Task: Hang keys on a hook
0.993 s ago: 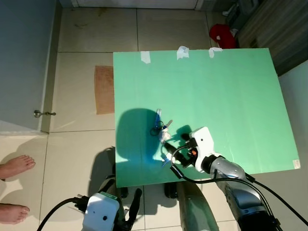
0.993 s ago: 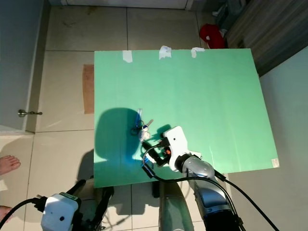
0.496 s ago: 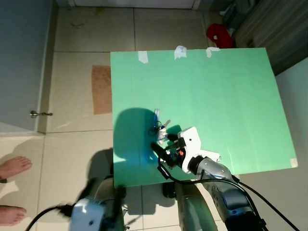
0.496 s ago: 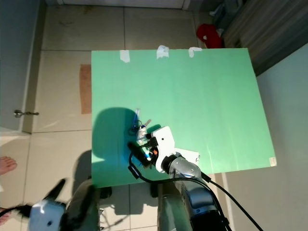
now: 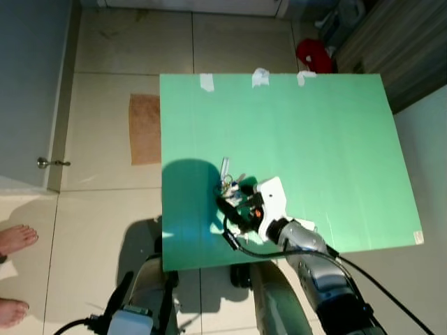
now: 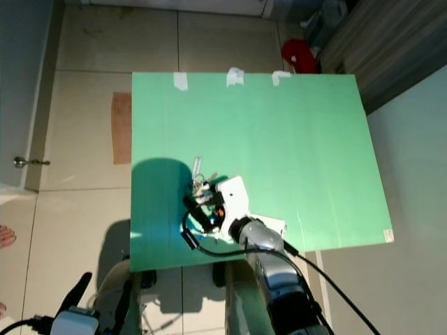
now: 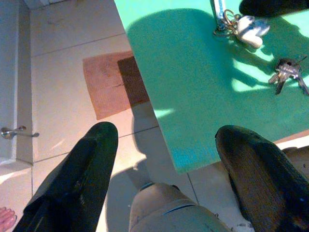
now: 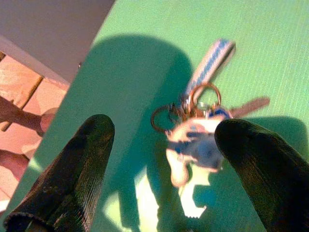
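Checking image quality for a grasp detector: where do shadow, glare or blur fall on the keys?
Left eye view: a dark rounded shadow covers the green board just beside the keys, sharp enough. Right wrist view: keys between the open right gripper fingers, the pale charm blurred, sunlit patches below. Left wrist view: hard sun stripes cross the shadow.

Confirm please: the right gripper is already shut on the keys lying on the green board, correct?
Not quite. The right gripper is open, its fingers spread on either side of the keys, which lie untouched on the green board. The right wrist view shows it.
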`<state>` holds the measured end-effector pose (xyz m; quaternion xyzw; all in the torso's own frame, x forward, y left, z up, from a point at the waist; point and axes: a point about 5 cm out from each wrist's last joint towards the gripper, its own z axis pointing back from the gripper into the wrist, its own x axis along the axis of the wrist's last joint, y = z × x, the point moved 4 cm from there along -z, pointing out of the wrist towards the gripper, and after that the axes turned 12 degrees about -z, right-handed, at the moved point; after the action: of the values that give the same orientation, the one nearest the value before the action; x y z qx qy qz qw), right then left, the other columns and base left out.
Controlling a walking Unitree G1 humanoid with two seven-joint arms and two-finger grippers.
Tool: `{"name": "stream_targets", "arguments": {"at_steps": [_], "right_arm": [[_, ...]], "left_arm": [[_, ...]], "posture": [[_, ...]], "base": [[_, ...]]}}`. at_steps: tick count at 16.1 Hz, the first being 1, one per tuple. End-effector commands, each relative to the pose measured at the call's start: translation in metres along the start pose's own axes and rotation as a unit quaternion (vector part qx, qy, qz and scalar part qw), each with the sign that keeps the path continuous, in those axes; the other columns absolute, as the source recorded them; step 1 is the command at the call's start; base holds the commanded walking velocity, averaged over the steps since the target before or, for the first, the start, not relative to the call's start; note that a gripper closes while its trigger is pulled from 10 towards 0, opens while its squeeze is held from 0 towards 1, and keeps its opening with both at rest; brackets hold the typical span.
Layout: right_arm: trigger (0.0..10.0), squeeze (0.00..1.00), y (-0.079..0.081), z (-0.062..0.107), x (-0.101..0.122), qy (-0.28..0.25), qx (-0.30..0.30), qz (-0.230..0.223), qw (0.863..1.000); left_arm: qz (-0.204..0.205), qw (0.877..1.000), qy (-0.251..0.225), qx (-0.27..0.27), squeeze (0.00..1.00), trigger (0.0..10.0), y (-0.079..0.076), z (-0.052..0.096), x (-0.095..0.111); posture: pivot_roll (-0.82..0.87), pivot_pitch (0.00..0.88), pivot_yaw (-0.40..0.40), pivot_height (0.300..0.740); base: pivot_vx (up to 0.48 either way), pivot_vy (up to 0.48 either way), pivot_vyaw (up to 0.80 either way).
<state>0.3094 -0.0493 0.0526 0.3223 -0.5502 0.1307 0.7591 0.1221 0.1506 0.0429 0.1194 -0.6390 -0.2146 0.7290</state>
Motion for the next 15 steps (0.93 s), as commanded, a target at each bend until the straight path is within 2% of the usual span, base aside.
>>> {"name": "stream_targets", "arguments": {"at_steps": [1, 4, 6, 9, 15], "right_arm": [[10.0, 0.0, -0.004, 0.005, -0.018, 0.022, -0.012, 0.001, 1.0], [10.0, 0.0, -0.005, 0.003, -0.028, 0.026, -0.012, 0.037, 0.999], [10.0, 0.0, -0.01, 0.002, -0.029, 0.028, -0.02, 0.046, 0.998], [10.0, 0.0, -0.015, 0.0, -0.033, 0.026, -0.03, 0.048, 0.998], [10.0, 0.0, -0.009, -0.01, -0.04, 0.023, -0.035, 0.059, 0.997]], "left_arm": [[0.004, 1.0, 0.021, -0.004, 0.0, 10.0, -0.006, 0.008, -0.009], [0.017, 1.0, 0.009, -0.011, 0.0, 10.0, -0.012, 0.007, -0.005], [0.017, 1.0, 0.008, -0.009, 0.0, 10.0, -0.013, 0.007, -0.004], [0.016, 1.0, 0.006, -0.006, 0.0, 10.0, -0.014, 0.006, -0.003], [0.018, 1.0, 0.0, -0.008, 0.0, 10.0, -0.019, 0.002, 0.002]], "posture": [[0.09, 0.464, -0.148, 0.74], [0.09, 0.469, -0.148, 0.74], [0.09, 0.47, -0.15, 0.74], [0.1, 0.472, -0.151, 0.74], [0.1, 0.474, -0.144, 0.74]], "base": [[0.0, 0.0, 0.0], [0.0, 0.0, 0.0], [0.0, 0.0, 0.0], [0.0, 0.0, 0.0], [0.0, 0.0, 0.0]]}}
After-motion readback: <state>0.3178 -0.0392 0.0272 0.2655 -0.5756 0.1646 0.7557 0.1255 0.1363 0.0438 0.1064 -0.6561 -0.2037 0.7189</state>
